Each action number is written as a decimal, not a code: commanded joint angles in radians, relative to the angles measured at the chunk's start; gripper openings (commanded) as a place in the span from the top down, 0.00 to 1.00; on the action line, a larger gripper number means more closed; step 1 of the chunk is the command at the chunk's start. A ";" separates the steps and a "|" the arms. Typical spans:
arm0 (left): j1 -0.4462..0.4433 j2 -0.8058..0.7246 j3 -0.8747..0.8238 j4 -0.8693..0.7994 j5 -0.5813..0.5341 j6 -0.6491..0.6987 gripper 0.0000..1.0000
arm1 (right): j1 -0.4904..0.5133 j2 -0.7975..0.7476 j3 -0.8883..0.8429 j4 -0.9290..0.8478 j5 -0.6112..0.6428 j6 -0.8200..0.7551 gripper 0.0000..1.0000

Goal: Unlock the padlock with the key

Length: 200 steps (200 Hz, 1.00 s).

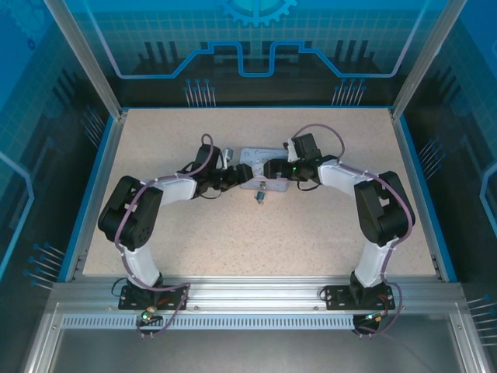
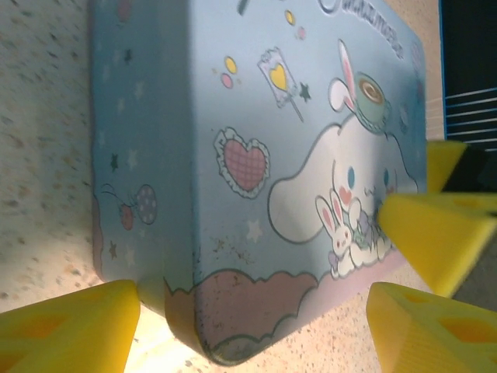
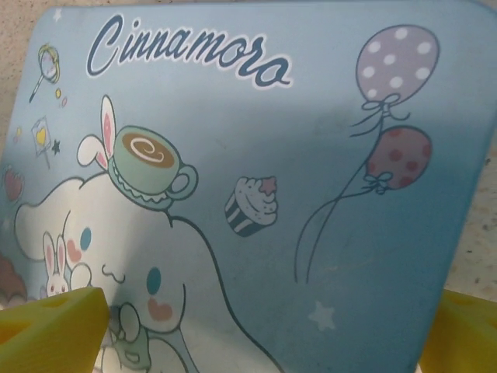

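Speckled beige table (image 1: 233, 241) inside blue-walled enclosure (image 1: 256, 47) bears tin (image 1: 255, 158) and padlock (image 1: 261, 195).

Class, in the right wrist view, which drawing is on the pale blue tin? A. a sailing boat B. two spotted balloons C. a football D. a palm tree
B: a purple balloon and a pink balloon, both spotted and on strings, are printed on the tin.
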 commanded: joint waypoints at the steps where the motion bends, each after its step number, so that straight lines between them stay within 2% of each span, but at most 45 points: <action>1: -0.034 -0.084 -0.036 0.055 0.042 -0.011 0.22 | -0.013 -0.020 0.016 0.005 -0.011 -0.070 0.00; 36: -0.013 -0.220 -0.062 -0.046 -0.050 0.039 0.18 | -0.037 -0.191 -0.085 -0.035 0.140 -0.136 0.00; 55: 0.012 -0.256 -0.052 -0.082 -0.063 0.050 0.18 | -0.027 -0.310 -0.166 -0.058 0.164 -0.094 0.00; 85: 0.020 -0.244 0.024 -0.158 -0.109 0.094 0.18 | 0.117 -0.417 -0.242 -0.138 0.316 0.101 0.05; 110: 0.034 -0.173 0.106 -0.122 -0.049 0.071 0.18 | 0.252 -0.360 -0.209 -0.217 0.445 0.320 0.16; 135: 0.037 -0.069 0.238 -0.159 0.033 0.089 0.18 | 0.387 -0.252 -0.166 -0.197 0.585 0.493 0.23; 165: 0.038 0.034 0.337 -0.140 0.133 0.054 0.20 | 0.482 -0.087 -0.039 -0.244 0.674 0.566 0.30; 200: 0.036 0.107 0.361 -0.046 0.190 -0.021 0.22 | 0.505 0.028 0.059 -0.292 0.714 0.586 0.36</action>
